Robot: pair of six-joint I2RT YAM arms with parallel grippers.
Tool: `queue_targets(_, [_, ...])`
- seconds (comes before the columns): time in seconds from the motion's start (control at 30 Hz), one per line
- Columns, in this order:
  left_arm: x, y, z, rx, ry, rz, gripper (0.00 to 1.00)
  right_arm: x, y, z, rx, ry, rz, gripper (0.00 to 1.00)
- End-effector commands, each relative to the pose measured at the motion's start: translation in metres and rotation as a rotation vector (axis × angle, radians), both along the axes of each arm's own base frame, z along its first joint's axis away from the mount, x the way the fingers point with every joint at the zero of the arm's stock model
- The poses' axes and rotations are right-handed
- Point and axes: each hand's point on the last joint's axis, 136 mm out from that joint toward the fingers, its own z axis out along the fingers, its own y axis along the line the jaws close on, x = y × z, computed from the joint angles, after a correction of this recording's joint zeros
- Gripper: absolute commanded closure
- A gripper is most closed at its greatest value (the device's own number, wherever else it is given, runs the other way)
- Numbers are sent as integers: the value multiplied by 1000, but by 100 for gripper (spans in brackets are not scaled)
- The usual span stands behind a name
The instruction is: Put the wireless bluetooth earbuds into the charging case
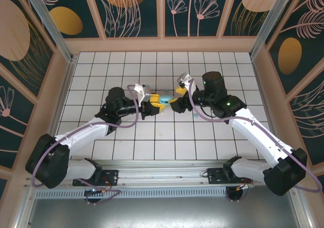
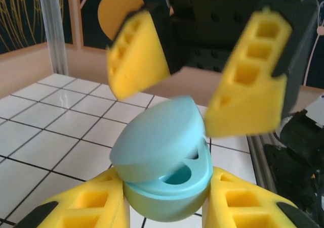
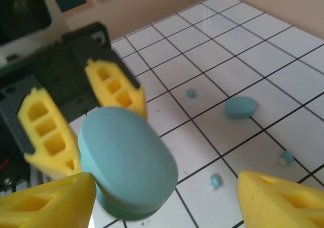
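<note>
- Firmly clamped between the ribbed yellow fingers of the left gripper (image 1: 153,106), a smooth, light-blue oval plastic charging case (image 2: 167,192) has its domed lid (image 2: 152,137) tilted partly open.
- Spread wide on either side of the case, the right gripper (image 3: 167,180) holds nothing.
- Four tiny light-blue earbuds (image 3: 191,93) (image 3: 216,180) (image 3: 287,157) lie loose and well apart on the glossy white tiled table (image 3: 253,51).
- One second pebble-shaped blue case (image 3: 240,106) rests among them.
- The lid covers most of the held case's wells, so what they contain cannot be made out.
</note>
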Motion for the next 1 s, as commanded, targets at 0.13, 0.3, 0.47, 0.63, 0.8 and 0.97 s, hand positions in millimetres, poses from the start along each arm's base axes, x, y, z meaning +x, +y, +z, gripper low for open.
queue_targets(0.13, [-14,-2,-5,17,-21,-62,90,25,-8,16,26,-19,-85,27])
queue_targets(0.3, [-14,0,-3,5,-17,-53,90,30,-9,9,16,34,-111,27])
queue_targets(0.47, [-9,2,-6,-4,15,-5,90,29,-10,6,28,82,-120,27])
queue_targets(0.63, [5,8,-10,-6,48,94,88,17,-10,15,63,100,-91,27])
queue_targets(0.8, [15,11,-16,14,80,156,87,12,-16,20,82,138,-130,26])
queue_targets(0.97, [16,12,-19,16,94,168,87,12,-26,20,95,171,-187,27])
